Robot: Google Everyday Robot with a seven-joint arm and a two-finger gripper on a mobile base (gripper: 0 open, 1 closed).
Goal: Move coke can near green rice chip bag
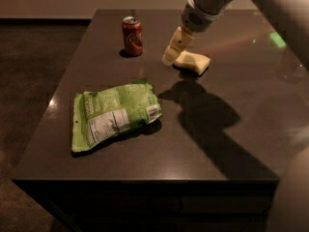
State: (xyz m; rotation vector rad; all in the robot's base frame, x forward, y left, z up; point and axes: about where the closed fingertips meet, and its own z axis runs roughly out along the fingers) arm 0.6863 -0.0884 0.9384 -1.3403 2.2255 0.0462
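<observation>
The coke can (pixel 132 36) stands upright at the back left of the dark table (pixel 231 144); it is red with white script and a silver top. The green rice chip bag (pixel 115 115) lies flat near the table's front left, label side up. My gripper (pixel 173 51) hangs from the arm at the upper right, above the table, to the right of the can and apart from it. It holds nothing that I can see.
A pale yellow sponge (pixel 194 62) lies just right of the gripper, partly behind it. The arm's shadow (pixel 207 115) falls across the table's middle. The table's left edge runs close to the can and the bag.
</observation>
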